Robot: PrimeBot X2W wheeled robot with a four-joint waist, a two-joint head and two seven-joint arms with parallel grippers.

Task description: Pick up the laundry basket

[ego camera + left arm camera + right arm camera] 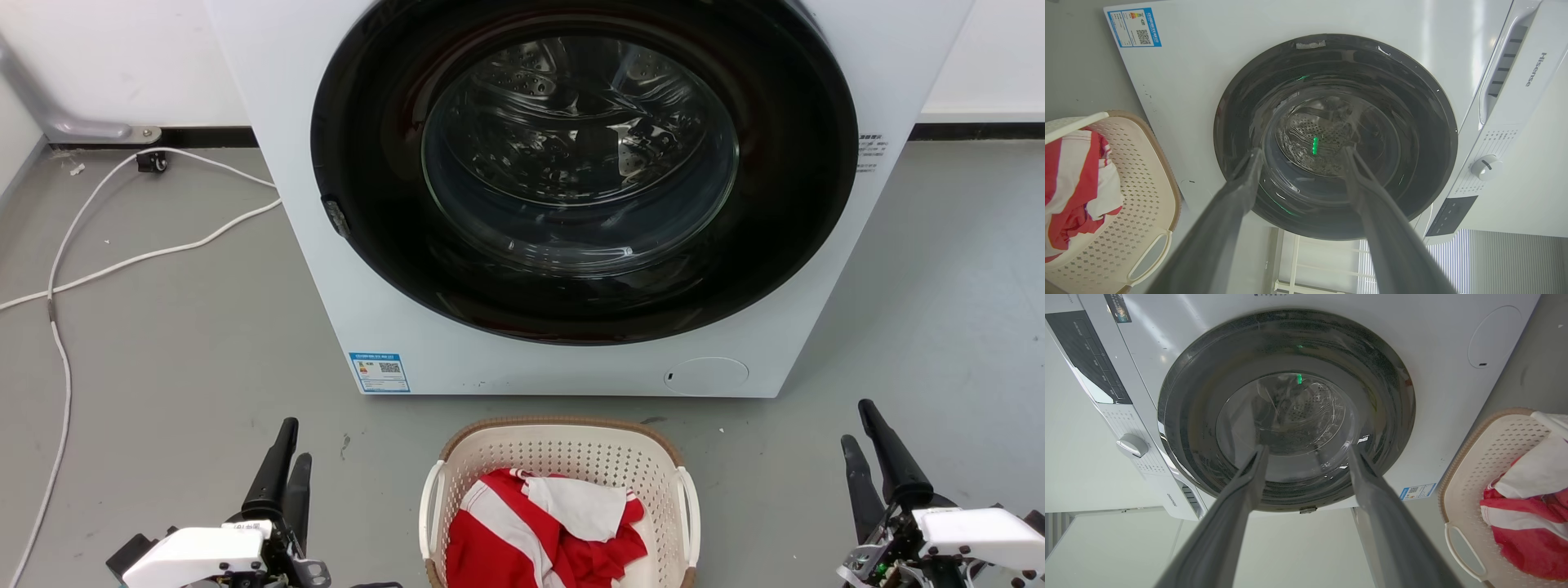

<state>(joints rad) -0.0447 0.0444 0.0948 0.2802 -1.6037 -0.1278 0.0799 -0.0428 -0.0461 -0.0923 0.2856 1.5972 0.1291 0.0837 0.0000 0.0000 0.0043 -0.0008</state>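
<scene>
The basket [571, 453] stands upright on the grey floor [204, 367], just in front of the washer [531, 371] and centred below its round door. It is cream-white perforated plastic, rounded-rectangular, with a brown woven-look rim and a white handle [426, 510] on each side. A crumpled red-and-white cloth [522, 531] lies inside. The head view's bottom edge cuts off its near end.
</scene>
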